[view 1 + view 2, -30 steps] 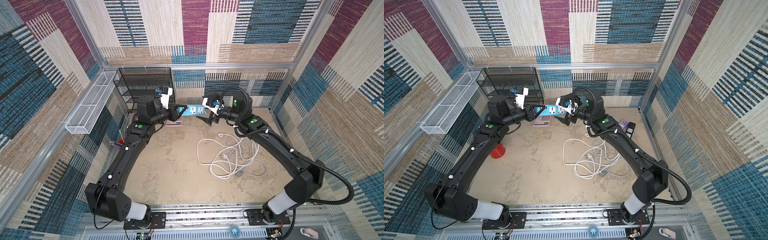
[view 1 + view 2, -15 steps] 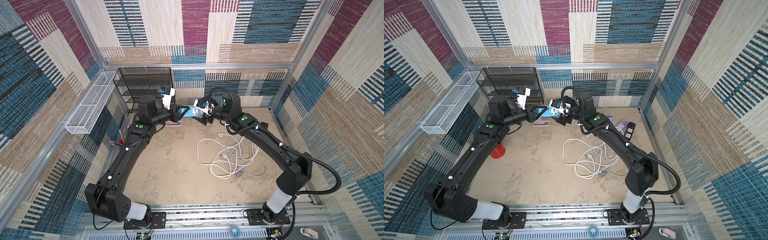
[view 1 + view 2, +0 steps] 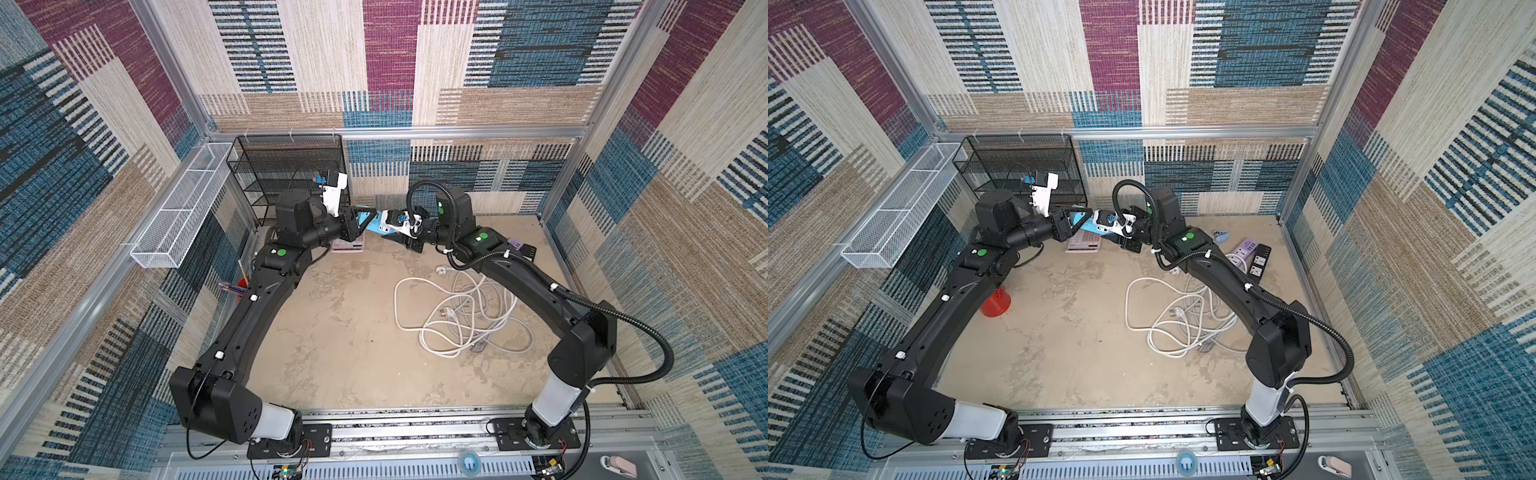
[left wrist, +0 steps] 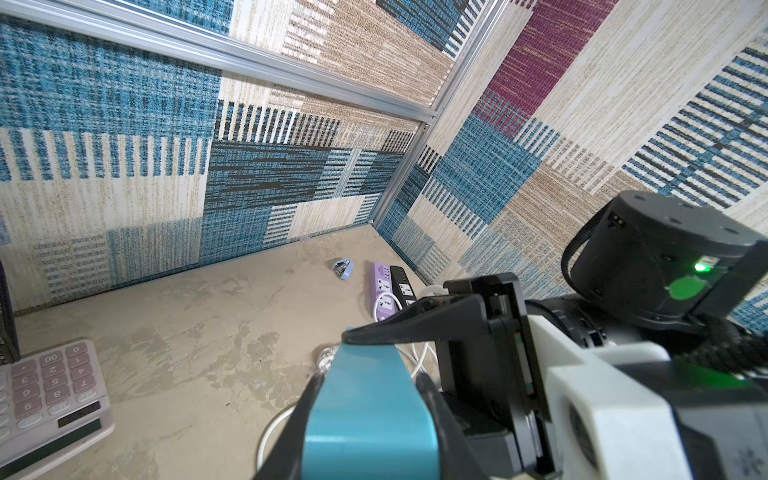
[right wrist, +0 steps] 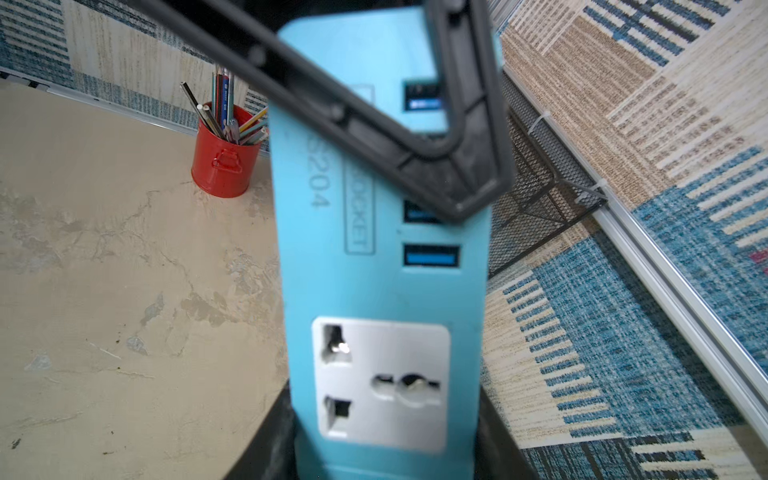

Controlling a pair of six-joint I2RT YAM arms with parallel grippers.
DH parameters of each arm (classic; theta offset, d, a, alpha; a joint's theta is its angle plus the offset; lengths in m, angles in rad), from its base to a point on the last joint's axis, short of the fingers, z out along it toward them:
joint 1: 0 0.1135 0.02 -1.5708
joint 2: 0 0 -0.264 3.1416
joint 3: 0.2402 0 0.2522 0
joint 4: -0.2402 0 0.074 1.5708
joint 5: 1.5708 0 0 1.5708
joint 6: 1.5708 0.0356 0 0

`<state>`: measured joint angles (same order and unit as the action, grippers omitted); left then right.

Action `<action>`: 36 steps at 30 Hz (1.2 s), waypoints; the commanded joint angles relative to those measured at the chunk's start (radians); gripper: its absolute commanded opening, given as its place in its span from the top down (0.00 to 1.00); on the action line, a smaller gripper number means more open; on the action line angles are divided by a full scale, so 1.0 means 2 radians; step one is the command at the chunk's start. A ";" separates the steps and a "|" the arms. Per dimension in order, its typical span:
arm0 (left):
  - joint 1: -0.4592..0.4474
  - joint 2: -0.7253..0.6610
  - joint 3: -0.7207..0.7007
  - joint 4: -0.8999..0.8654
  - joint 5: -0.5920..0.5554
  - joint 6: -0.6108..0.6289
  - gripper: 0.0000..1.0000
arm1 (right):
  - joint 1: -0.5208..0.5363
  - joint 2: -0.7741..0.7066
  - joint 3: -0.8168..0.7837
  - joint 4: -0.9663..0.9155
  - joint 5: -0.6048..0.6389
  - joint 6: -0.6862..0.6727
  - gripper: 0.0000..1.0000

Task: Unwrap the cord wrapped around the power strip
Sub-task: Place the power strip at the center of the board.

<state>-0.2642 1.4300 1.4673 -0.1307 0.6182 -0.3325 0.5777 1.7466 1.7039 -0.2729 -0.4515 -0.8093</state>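
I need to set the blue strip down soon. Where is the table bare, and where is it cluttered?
Bare table runs from the red pencil cup to the white cord pile and forward to the base rail. Crowded: the right side, with the cord pile, purple strip and black strip; and the back, where the calculator lies under the blue strip.

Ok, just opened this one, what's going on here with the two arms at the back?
A blue power strip is held up off the table, between the two grippers. The left gripper is clamped on one end, and the right gripper's jaws sit against the sides of the other end. A white cord lies in a loose tangle on the table. No turns of cord show on the strip in the wrist views.
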 commanded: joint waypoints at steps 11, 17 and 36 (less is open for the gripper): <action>0.004 -0.025 -0.017 0.017 -0.010 0.018 0.42 | -0.008 0.004 -0.005 0.039 0.042 0.072 0.94; 0.015 -0.056 -0.047 0.040 -0.078 0.018 0.01 | -0.037 0.019 -0.015 0.039 0.033 0.109 0.95; 0.017 -0.067 -0.058 0.045 -0.098 0.030 0.01 | -0.202 0.272 0.185 -0.132 0.123 0.297 0.95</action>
<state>-0.2314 1.2964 1.3514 -0.0647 0.4240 -0.2924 0.1879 2.2520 2.0281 -0.4686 -0.2497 -0.2924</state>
